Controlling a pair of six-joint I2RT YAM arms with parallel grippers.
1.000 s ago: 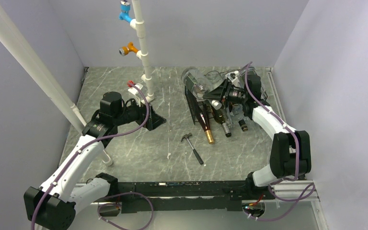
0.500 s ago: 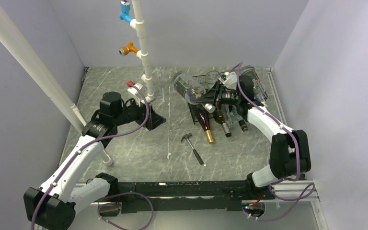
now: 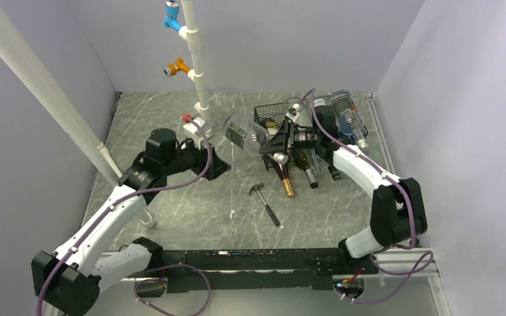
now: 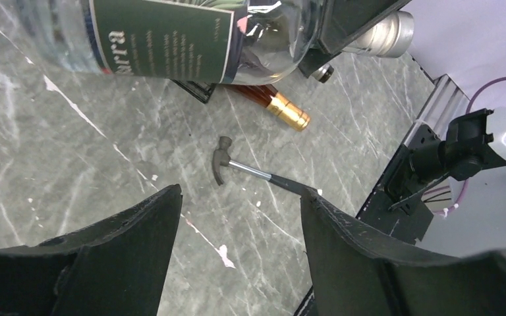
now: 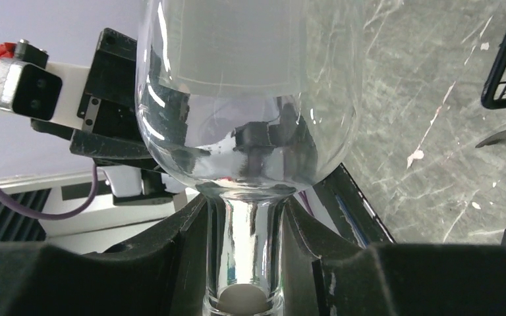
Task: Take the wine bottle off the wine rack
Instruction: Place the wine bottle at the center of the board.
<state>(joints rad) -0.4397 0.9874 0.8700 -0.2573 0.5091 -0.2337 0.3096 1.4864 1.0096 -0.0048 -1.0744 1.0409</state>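
The right gripper [image 5: 244, 224] is clamping both fingers onto the neck of the clear wine bottle [image 5: 244, 99], glass filling the whole gap between them. Only the right wrist view is showing this grip up close. In it the bottle's rounded shoulder is bulging out past the fingertips.

From overhead, the bottle is lying sideways off the left end of the wine rack [image 3: 263, 110], no longer resting in its wire tiers. The left wrist view is adding the bottle's dark green label [image 4: 165, 33], which the overhead view is showing only small.

The left gripper [image 4: 240, 197] is standing with its jaws apart and nothing between them. Through the gap only the grey table [image 4: 72, 151] and a small hammer [image 4: 223, 161] are showing. The hammer is lying in front of the rack, near a brown bottle [image 3: 283, 176] whose gold cap is poking out of the rack's front.

The right arm is reaching from the rack's right side, its forearm stretching leftward across the rack. The left arm is extending forward with its elbow raised, and its gripper is pointing toward the rack's left end, near the bottle's base but not touching it.
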